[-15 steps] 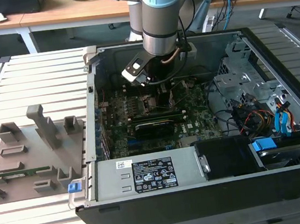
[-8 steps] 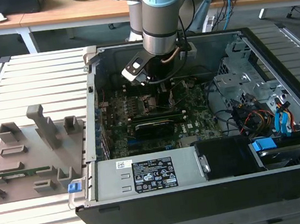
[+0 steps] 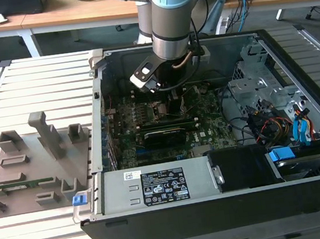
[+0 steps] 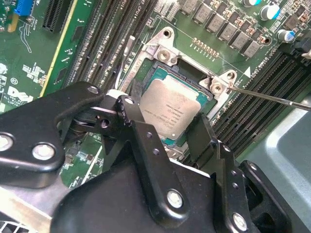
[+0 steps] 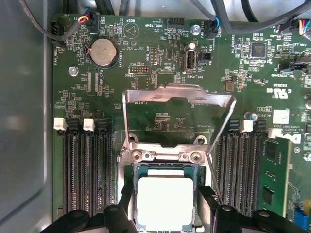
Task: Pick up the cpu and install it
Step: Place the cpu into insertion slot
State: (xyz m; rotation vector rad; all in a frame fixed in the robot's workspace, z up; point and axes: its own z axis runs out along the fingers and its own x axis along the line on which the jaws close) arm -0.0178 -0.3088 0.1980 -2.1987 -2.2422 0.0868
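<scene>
Robot arm (image 3: 170,18) is reaching down into an open computer case (image 3: 220,215) lying on its side on a slatted metal table (image 3: 36,74). A grey fixture plate (image 3: 30,166) sits on the slats at the exterior view's left, just beside the case. Behind it are wooden desks (image 3: 63,14) with cables and clutter.

In the second wrist view the gripper (image 4: 166,116) is right over the socket, and its black fingers (image 4: 141,136) are part open on either side of the cpu (image 4: 170,109). The cpu sits in the socket on the green motherboard (image 5: 160,53), with the metal load frame (image 5: 177,94) flipped up.
</scene>
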